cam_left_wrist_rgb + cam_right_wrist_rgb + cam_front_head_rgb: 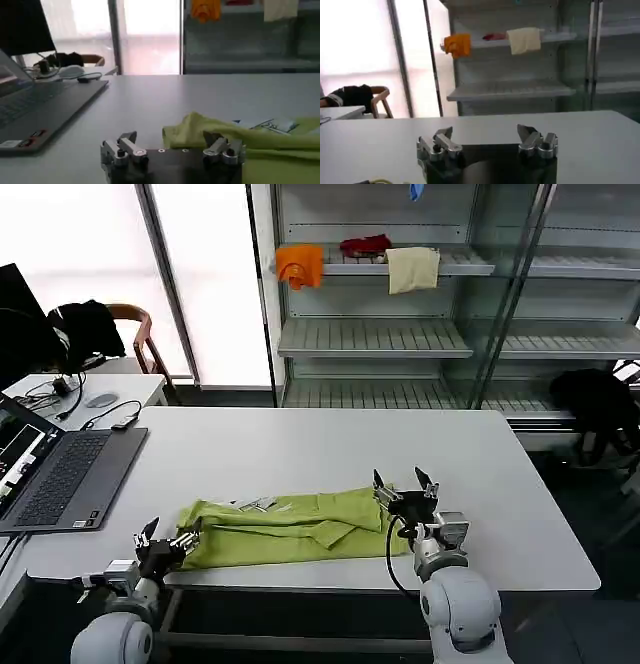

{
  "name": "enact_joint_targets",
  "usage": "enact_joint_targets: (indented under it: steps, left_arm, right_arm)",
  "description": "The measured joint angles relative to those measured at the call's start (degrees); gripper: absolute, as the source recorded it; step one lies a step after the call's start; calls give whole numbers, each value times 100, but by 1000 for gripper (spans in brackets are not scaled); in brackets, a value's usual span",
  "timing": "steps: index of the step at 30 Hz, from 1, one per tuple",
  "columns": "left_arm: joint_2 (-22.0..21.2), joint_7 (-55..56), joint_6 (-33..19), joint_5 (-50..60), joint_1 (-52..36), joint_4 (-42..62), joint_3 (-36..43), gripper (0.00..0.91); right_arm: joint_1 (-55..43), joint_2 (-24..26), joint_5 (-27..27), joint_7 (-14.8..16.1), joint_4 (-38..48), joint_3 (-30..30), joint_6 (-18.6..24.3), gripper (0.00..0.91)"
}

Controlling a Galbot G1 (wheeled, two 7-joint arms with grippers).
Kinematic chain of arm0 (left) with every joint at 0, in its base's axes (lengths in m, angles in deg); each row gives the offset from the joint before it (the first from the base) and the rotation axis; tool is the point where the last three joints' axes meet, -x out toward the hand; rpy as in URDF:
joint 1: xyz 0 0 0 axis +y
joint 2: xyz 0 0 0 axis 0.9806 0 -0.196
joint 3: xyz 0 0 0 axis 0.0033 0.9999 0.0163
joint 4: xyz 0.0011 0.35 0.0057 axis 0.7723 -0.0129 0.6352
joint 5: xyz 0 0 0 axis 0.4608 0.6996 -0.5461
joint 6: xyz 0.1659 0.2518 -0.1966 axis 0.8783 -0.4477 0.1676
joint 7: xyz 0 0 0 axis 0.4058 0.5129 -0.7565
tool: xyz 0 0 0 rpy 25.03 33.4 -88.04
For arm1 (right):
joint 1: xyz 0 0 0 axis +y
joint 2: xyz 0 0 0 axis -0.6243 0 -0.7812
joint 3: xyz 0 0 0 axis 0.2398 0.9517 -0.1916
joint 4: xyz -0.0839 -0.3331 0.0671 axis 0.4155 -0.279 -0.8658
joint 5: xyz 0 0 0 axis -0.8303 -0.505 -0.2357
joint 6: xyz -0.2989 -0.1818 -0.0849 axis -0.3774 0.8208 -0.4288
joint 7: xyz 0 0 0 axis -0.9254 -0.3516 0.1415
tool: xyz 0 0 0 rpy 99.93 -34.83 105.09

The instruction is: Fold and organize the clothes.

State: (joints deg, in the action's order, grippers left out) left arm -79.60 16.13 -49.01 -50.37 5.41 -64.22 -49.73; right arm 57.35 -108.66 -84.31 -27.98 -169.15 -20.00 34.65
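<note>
While the shirt [290,531] lies folded into a long strip along the near edge of the table [330,449], its print [265,124] is only partly visible and too small to read. The left gripper [168,542] rests at the strip's left end, jaws wide and empty. The right gripper [405,485] is at its right end, also spread wide, holding nothing. Far behind, a shelf [400,264] holds orange [300,264], red [365,246] and cream [412,269] cloths.

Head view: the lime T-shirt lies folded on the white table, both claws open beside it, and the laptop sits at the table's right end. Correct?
Not quite. The head view shows the laptop at the table's left end. The rest holds: the T-shirt lies folded, the left claw and right claw open beside it.
</note>
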Motion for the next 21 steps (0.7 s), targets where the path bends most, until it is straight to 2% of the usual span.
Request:
enact_joint_targets:
  steps: [1,2,7,9,10,12,13,16,21]
  left_arm:
    - [-19,59,6,-38,6,1,12,584]
    - [-35,105,10,-71,13,2,21,474]
    - [-96,233,35,-225,94,-23,100,393]
    - [-125,269,46,-257,120,-32,133,312]
    - [-138,288,52,-271,126,-33,146,232]
    - [-162,328,74,-285,126,-40,168,181]
    - [-169,335,83,-298,126,-45,176,121]
    - [-188,360,135,-337,116,-55,203,20]
    - [-238,364,232,-373,77,-55,232,10]
  right_arm:
    - [-10,2,24,-6,-15,-2,-2,907]
    - [-19,6,42,-14,-28,-3,-7,907]
    - [-33,7,126,-48,-53,-14,-12,907]
    - [-33,7,153,-59,-62,-24,-11,907]
    - [-33,7,167,-71,-66,-29,-11,907]
    - [-30,7,189,-97,-69,-32,-4,907]
    - [-27,4,201,-110,-70,-35,2,907]
    - [-14,-8,230,-130,-84,-40,11,907]
    - [5,-16,268,-167,-107,-42,15,907]
